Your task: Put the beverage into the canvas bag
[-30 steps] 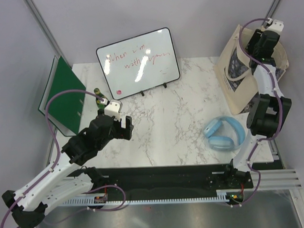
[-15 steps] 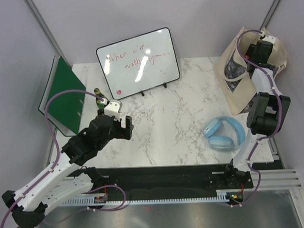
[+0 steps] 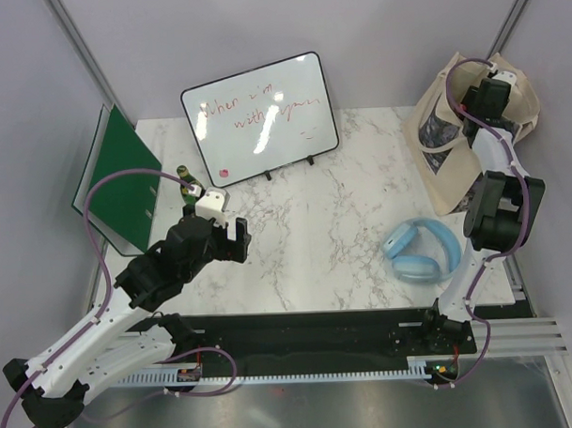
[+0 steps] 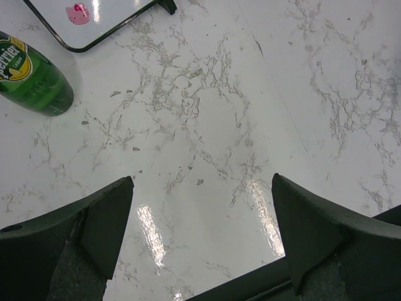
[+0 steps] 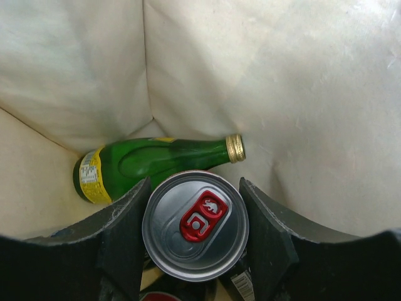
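Inside the canvas bag [image 5: 301, 81], the right gripper [image 5: 194, 207] clamps a silver drink can [image 5: 195, 227] with a red tab, above a green glass bottle [image 5: 156, 164] lying on the bag's floor. Well apart from the bag, the left gripper [image 4: 203, 207] hangs wide open, holding nothing.

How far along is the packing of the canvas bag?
Done: one green bottle lies inside the canvas bag. In hand: the right tool grips a silver can over it. Left: a Perrier bottle on the marble table; the left tool is open.
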`<control>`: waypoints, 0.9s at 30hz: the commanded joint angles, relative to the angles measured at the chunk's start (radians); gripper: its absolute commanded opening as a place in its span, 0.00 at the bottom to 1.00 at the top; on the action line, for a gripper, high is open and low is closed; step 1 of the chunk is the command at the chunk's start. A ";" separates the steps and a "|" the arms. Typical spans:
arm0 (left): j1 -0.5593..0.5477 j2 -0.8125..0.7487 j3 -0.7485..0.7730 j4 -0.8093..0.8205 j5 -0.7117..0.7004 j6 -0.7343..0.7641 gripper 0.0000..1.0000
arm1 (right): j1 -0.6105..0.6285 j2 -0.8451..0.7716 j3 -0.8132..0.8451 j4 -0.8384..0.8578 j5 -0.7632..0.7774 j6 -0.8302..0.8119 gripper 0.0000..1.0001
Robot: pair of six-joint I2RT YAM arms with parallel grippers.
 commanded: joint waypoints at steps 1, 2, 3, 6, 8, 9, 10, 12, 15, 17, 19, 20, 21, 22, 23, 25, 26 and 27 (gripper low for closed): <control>0.006 -0.014 -0.001 0.040 0.018 0.033 0.98 | 0.003 0.054 0.039 -0.089 -0.008 0.025 0.34; 0.006 -0.015 0.001 0.040 0.019 0.033 0.98 | 0.003 0.065 0.045 -0.109 -0.007 0.028 0.36; 0.006 -0.017 -0.001 0.041 0.016 0.033 0.98 | 0.003 0.066 0.053 -0.116 -0.002 0.031 0.36; 0.006 -0.020 0.001 0.040 0.018 0.033 0.98 | 0.003 0.066 0.053 -0.116 -0.002 0.033 0.38; 0.004 -0.018 0.001 0.040 0.018 0.033 0.98 | 0.003 0.063 0.051 -0.123 0.001 0.031 0.41; 0.006 -0.018 0.001 0.040 0.021 0.033 0.98 | 0.003 0.059 0.054 -0.124 0.002 0.031 0.46; 0.006 -0.018 -0.001 0.040 0.019 0.033 0.98 | 0.003 0.051 0.054 -0.126 0.007 0.031 0.48; 0.006 -0.018 0.001 0.040 0.019 0.033 0.98 | 0.003 0.037 0.068 -0.130 0.015 0.032 0.53; 0.006 -0.018 -0.001 0.040 0.019 0.033 0.98 | 0.003 -0.002 0.094 -0.138 0.019 0.033 0.59; 0.006 -0.020 0.001 0.040 0.021 0.033 0.98 | 0.003 -0.041 0.113 -0.142 0.021 0.036 0.65; 0.007 -0.018 -0.001 0.041 0.021 0.033 0.98 | 0.003 -0.064 0.122 -0.142 0.018 0.034 0.67; 0.006 -0.018 0.001 0.040 0.022 0.033 0.98 | 0.003 -0.084 0.130 -0.144 0.013 0.029 0.69; 0.006 -0.018 0.001 0.041 0.026 0.033 0.98 | 0.003 -0.095 0.131 -0.142 0.010 0.028 0.70; 0.006 -0.018 -0.001 0.043 0.024 0.033 0.98 | 0.003 -0.101 0.134 -0.144 0.008 0.023 0.71; 0.006 -0.018 0.001 0.043 0.026 0.033 0.98 | 0.003 -0.113 0.139 -0.146 0.010 0.017 0.73; 0.006 -0.020 0.001 0.041 0.029 0.033 0.98 | 0.003 -0.139 0.140 -0.149 0.024 0.016 0.75; 0.006 -0.020 0.001 0.043 0.030 0.033 0.98 | 0.003 -0.150 0.137 -0.150 0.027 0.014 0.76; 0.006 -0.023 0.001 0.043 0.030 0.033 0.98 | 0.003 -0.160 0.136 -0.152 0.024 0.016 0.76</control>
